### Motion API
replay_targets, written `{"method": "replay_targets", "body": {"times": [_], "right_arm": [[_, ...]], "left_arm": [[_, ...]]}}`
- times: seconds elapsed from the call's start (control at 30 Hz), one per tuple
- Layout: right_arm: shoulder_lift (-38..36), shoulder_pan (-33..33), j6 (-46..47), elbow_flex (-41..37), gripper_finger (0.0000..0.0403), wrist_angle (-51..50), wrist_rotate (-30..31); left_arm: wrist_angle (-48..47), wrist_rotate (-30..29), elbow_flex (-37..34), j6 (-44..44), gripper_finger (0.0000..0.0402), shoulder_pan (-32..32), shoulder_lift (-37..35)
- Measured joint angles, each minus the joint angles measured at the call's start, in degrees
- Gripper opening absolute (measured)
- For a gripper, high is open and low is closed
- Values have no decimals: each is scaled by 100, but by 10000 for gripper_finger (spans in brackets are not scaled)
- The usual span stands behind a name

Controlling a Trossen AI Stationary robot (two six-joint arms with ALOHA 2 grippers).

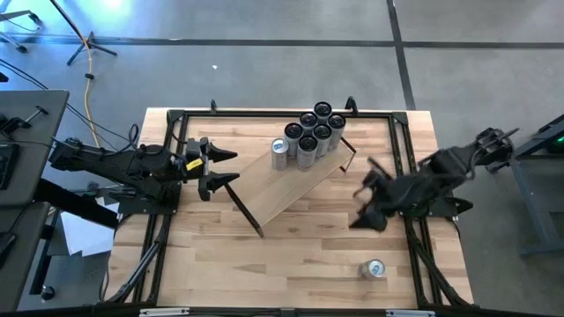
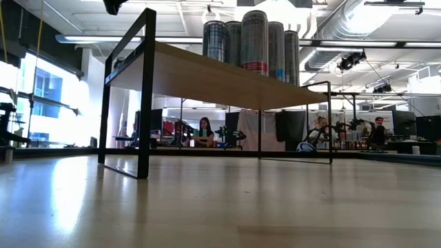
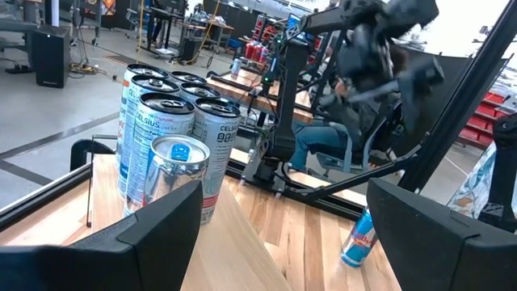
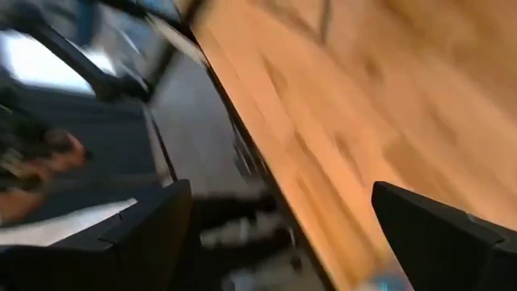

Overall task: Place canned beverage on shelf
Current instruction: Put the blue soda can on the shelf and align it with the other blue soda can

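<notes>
**Cans grouped on the shelf, one standing loose on the worktop**

The shelf (image 1: 295,180) sits at an angle across the middle of the worktop (image 1: 291,255), and a cluster of cans (image 1: 310,134) stands upright on its far end, packed close together. One more can (image 1: 374,269) stands upright on the worktop, well apart from the shelf, near the front right corner. The left gripper (image 1: 222,169) hovers beside the shelf's left end, fingers (image 3: 153,234) spread wide and holding nothing. The right gripper (image 1: 370,201) hangs over the worktop between the shelf's right end and the lone can, fingers (image 4: 145,234) also wide apart and empty.
</notes>
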Motion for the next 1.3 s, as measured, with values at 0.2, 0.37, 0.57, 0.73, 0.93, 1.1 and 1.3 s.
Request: {"method": "replay_targets", "body": {"times": [0.2, 0.37, 0.57, 0.73, 0.93, 1.1, 1.3], "right_arm": [[536, 724, 1081, -2, 371, -429, -504], [837, 1314, 1938, 13, 371, -706, -1032], [1172, 1942, 3142, 341, 371, -1922, -853], [1550, 2150, 3781, 391, 371, -1986, -793], [2026, 2210, 4153, 391, 371, -1800, -850], [2298, 2210, 4302, 391, 371, -1823, -615], [2762, 2208, 4433, 391, 371, -1818, -465]], "left_arm": [[0, 0, 0, 1, 321, 0, 0], [0, 2, 0, -1, 321, 0, 0], [0, 2, 0, -4, 321, 0, 0], [0, 0, 0, -7, 321, 0, 0], [2, 2, 0, -155, 321, 0, 0], [2, 2, 0, -157, 321, 0, 0], [0, 1, 0, -155, 321, -1, 0]]}}
